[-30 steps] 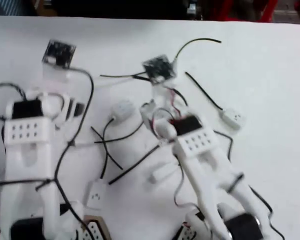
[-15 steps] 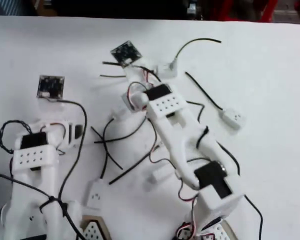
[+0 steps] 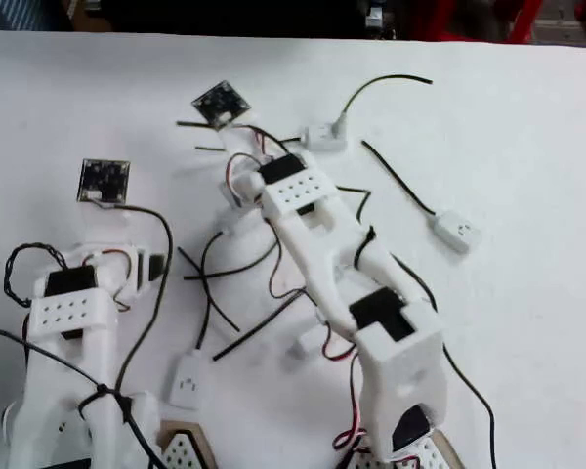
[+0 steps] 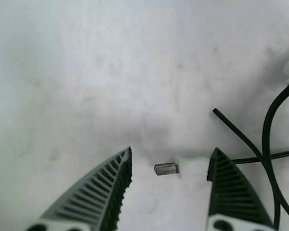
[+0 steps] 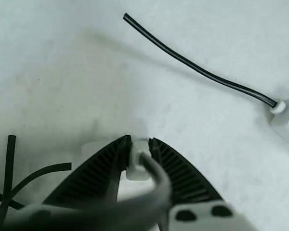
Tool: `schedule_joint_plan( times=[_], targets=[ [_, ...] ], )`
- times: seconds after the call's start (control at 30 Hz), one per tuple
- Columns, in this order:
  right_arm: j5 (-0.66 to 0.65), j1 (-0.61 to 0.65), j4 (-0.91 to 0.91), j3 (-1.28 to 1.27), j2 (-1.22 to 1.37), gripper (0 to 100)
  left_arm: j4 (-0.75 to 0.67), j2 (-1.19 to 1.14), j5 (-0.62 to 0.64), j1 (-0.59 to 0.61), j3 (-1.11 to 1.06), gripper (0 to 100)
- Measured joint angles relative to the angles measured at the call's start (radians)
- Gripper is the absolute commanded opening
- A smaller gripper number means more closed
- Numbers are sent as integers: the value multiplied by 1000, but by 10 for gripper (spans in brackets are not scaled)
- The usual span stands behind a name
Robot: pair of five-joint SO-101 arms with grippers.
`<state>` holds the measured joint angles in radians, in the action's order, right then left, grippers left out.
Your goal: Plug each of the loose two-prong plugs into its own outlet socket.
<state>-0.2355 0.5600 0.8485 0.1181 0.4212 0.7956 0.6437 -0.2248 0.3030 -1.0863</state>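
Note:
My right gripper is shut on a small white plug, and the plug's cable runs back toward the camera. In the high view the right arm stretches to the far left of centre, hiding that plug. My left gripper hangs open just above the table, with a short metal prong lying between its fingers. The left arm stands at the near left. White outlet blocks lie at the right and at the near centre, each on a black cable.
Loose black cables cross the table between the arms. A white connector on a curved cable lies at the far centre, also seen as a connector. Another small white piece lies beside the right arm.
The right arm swung out toward the far left, over the spot where a white plug lay. The left arm drew back toward the near edge.

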Motion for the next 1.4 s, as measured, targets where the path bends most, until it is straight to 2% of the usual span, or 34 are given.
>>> schedule_joint_plan(
  times=[0.3, 0.43, 0.77, 0.97, 1.4],
  targets=[
    [-6, -8, 143, 89, 26, 17, 0, 0, 0, 0, 0, 252],
    [-60, -23, 164, 92, 38, 17, 0, 0, 0, 0, 0, 252],
    [-64, -31, 135, 109, 60, 17, 0, 0, 0, 0, 0, 252],
    [-2, -32, 115, 109, 61, 17, 0, 0, 0, 0, 0, 252],
    [11, -12, 106, 75, 60, 17, 0, 0, 0, 0, 0, 252]
  ],
)
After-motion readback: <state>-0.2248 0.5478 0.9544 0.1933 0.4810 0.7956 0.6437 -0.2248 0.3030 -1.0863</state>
